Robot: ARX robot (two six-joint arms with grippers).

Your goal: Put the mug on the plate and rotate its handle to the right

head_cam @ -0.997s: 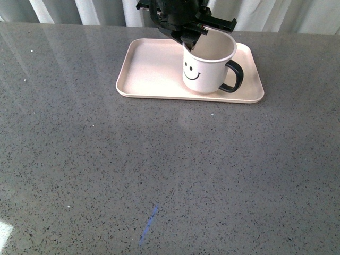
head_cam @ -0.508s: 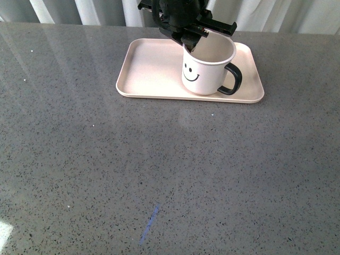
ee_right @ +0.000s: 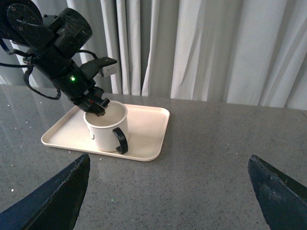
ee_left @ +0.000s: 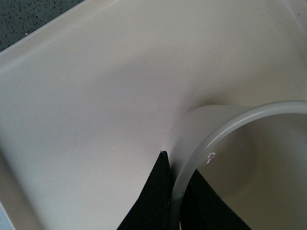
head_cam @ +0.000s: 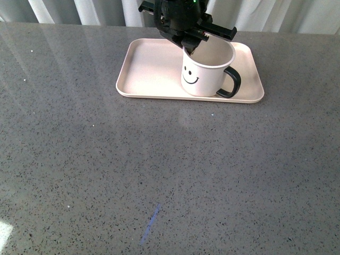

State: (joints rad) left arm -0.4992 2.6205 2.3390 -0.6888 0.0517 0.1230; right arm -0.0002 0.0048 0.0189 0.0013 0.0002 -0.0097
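Observation:
The cream-white mug (head_cam: 204, 74) with a black smiley face stands on the pale pink plate (head_cam: 149, 69) at the far middle of the table. Its black handle (head_cam: 230, 83) points to the right. My left gripper (head_cam: 189, 47) is shut on the mug's rim at the far left side, one finger inside and one outside (ee_left: 175, 201). The right wrist view shows the same mug (ee_right: 106, 128) and plate (ee_right: 148, 129), with the left arm above them. My right gripper (ee_right: 168, 201) hangs open over bare table, well away from the plate.
The grey speckled table (head_cam: 159, 175) stretches in front of the plate. White curtains (ee_right: 216, 48) hang behind the table's far edge. A faint blue streak (head_cam: 150, 224) marks the table near the front.
The mug has come down from a tilt and sits flatter on the plate. Its handle has shifted slightly. The left gripper stays shut on the rim.

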